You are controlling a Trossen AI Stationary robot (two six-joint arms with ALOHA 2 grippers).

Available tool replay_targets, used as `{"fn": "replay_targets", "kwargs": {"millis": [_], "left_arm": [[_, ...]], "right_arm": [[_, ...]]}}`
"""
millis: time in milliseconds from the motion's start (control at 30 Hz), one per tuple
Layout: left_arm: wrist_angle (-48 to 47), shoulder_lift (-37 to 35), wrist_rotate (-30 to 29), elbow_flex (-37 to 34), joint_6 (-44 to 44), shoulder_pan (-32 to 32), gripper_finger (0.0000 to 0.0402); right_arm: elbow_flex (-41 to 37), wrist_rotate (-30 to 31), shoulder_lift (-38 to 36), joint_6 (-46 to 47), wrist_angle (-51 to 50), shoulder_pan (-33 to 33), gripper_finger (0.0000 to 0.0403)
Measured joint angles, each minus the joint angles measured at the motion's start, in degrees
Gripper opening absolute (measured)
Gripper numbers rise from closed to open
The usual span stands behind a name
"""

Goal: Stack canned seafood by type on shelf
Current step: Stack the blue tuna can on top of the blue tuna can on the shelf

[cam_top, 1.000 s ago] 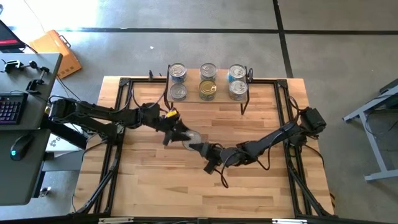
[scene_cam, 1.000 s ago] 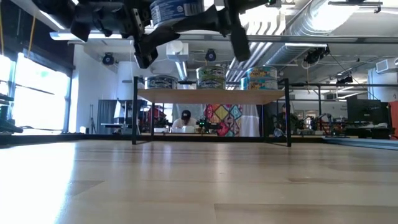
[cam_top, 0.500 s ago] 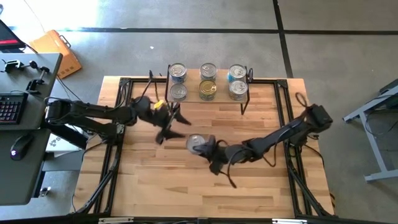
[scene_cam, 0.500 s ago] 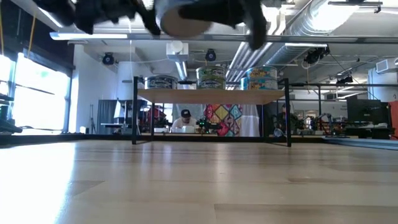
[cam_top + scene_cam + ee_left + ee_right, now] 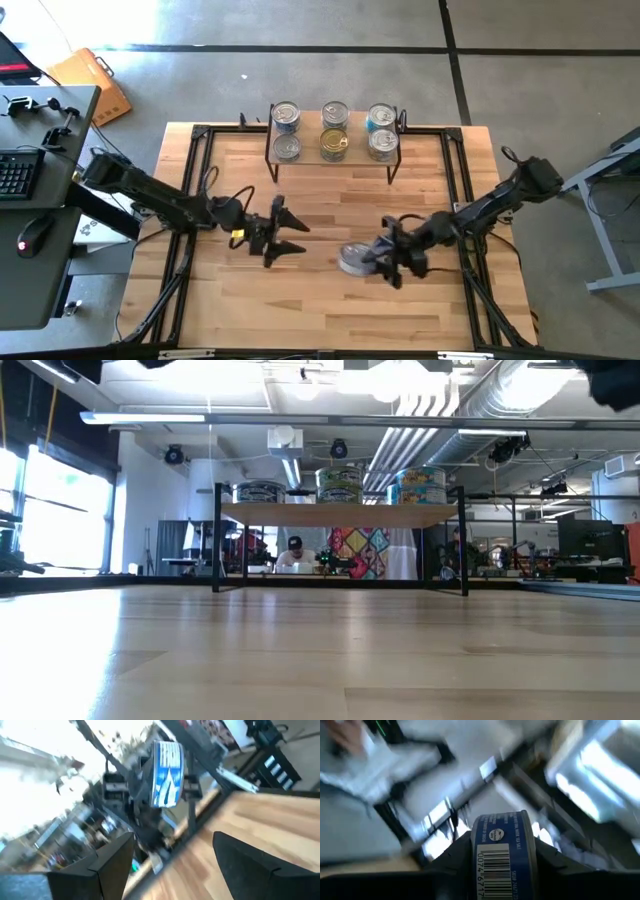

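My right gripper [image 5: 368, 258] is shut on a silver-lidded tin [image 5: 352, 261] with a blue side label [image 5: 502, 851], over the table's right half, nearer its near edge. My left gripper [image 5: 293, 238] is open and holds nothing; it hangs over the table's middle left, pointing toward the right gripper. Its wrist view shows the held tin [image 5: 166, 774] beyond its spread fingers [image 5: 115, 860]. The shelf [image 5: 308, 152] stands at the far edge with several tins on its wood top, among them a gold-lidded one [image 5: 334, 146]. The low view shows the shelf [image 5: 340, 513] with its tins [image 5: 340, 484]. My right gripper pinches the tin between its two fingers [image 5: 456, 862], one on each side of it. The labelled side wall with the barcode [image 5: 492, 870] faces the wrist camera. The fingers come level from the table's right. The tin is lifted clear of the table.
Black metal rails [image 5: 190, 230] run along the table's left and right sides. A desk with keyboard and mouse [image 5: 35, 235] stands beyond the left edge. Bare wood [image 5: 330, 320] lies near the near edge. A person [image 5: 295, 550] sits in the room behind the shelf.
A second ago both grippers met at the tin over the table's middle. The left gripper opened, let go and drew back toward the near edge. The right gripper kept the tin and carried it toward the right and near edges.
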Motion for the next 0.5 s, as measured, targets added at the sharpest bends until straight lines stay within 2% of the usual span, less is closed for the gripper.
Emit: {"fn": "replay_targets", "kwargs": {"millis": [100,200,300,400,500], "left_arm": [[9.84,5.23,-0.14,0.0,3.62,-1.27,0.0262],[20.14,10.99,-0.27,0.91,7.72,-1.81,0.0262],[25.52,16.53,0.1,3.86,9.94,-1.98,0.0262],[27.22,20.85,0.14,7.96,9.37,-1.98,0.0262],[27.26,23.8,0.14,11.81,8.91,-1.98,0.0262]], "right_arm": [[-1.17,-11.01,0.04,1.17,6.14,-1.89,0.0119],[-0.62,-17.78,0.04,2.63,9.02,-3.64,0.0119],[1.08,-21.58,0.04,3.59,7.88,-4.98,0.0119],[3.25,-25.06,0.04,4.46,3.93,-6.1,0.0119],[5.27,-26.06,0.13,4.91,-1.06,-6.47,0.0119]]}}
